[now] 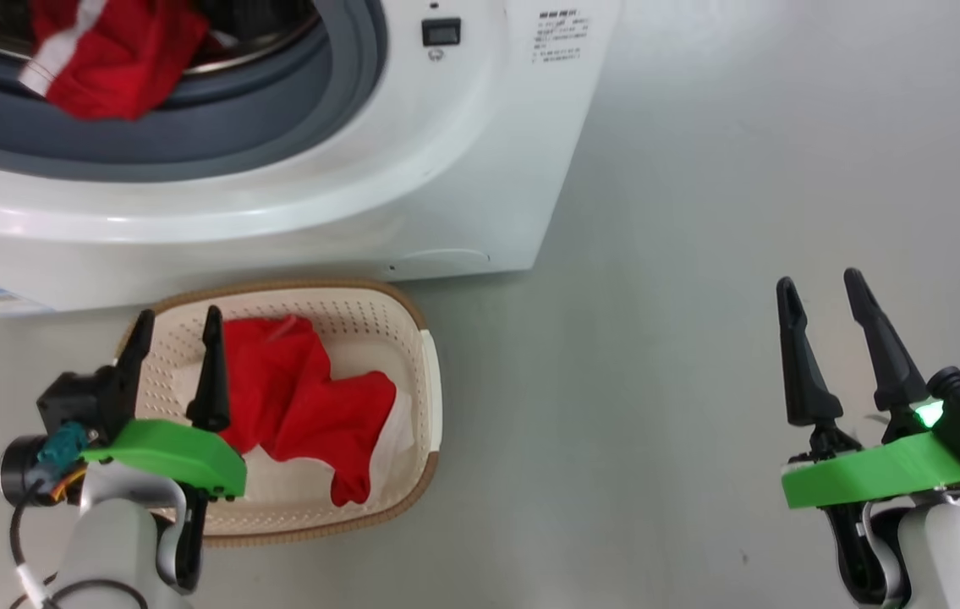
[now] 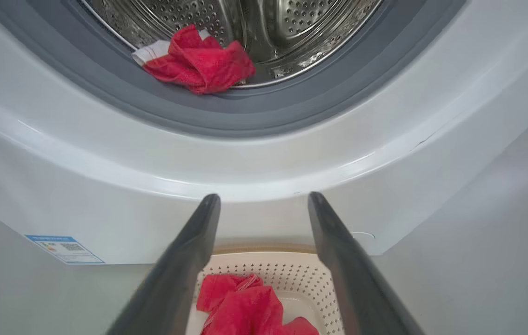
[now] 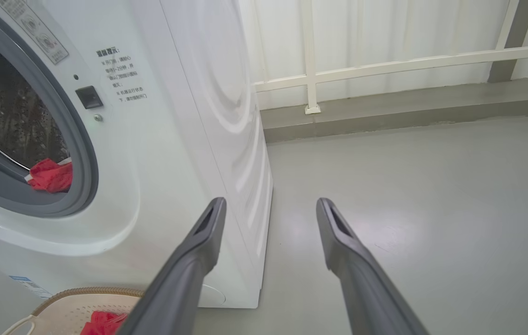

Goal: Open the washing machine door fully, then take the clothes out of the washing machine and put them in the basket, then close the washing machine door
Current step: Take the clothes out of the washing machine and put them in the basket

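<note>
Over the basket [image 1: 293,286] my left gripper [image 1: 178,315] hung spread and empty, the red garment [image 1: 302,397] inside lying just beside it; my right gripper [image 1: 820,279], well apart, gaped too.

We note bright even light; soft glare on washing machine [image 1: 463,169]; wrist views bow at edges, fingers [image 2: 182,265] blurred.

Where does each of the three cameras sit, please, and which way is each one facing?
Head: on the head, looking down at the washer front and the basket on the floor; left gripper over the basket, right gripper over the floor, both open.
Left wrist: looks along the left fingers up into the drum, basket below.
Right wrist: looks along the right fingers past the washer's side to a railing.
Shared: all three show a red garment at the drum's mouth and a second garment in the basket.
</note>
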`<state>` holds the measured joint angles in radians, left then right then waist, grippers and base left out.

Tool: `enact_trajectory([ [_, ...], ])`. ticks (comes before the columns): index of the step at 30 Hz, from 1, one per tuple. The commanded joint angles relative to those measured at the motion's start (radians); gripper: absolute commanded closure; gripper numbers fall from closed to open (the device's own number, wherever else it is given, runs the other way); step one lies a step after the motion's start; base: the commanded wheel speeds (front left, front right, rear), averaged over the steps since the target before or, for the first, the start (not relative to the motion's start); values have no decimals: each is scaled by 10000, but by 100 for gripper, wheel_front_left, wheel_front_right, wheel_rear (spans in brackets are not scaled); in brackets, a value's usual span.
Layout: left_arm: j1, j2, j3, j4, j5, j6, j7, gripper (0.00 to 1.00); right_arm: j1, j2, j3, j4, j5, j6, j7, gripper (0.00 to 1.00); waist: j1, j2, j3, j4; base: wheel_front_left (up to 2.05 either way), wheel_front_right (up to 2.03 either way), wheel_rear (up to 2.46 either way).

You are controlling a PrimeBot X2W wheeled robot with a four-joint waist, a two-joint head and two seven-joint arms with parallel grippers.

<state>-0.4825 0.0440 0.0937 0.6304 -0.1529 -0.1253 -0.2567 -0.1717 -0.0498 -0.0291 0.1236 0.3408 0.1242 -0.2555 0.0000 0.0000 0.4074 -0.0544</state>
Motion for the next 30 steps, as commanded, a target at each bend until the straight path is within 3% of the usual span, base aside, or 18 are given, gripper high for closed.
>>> enact_trajectory([
  [1, 311, 200, 208, -385, -110, -52, -51, 0, 204, -9, 148, -185, -135, 65, -63, 0, 0, 0, -492, 148, 0, 0, 0],
  [19, 2650, 260, -128, -3510, -226, -53, -51, 0, 1585, -126, -190, -115, -148, 65, -63, 0, 0, 0, -2223, 401, 0, 0, 0],
  [30, 3996, 179, 9, -4783, -78, -53, -51, 0, 2211, -154, -348, -212, -147, 65, -63, 0, 0, 0, -2700, 445, 0, 0, 0],
])
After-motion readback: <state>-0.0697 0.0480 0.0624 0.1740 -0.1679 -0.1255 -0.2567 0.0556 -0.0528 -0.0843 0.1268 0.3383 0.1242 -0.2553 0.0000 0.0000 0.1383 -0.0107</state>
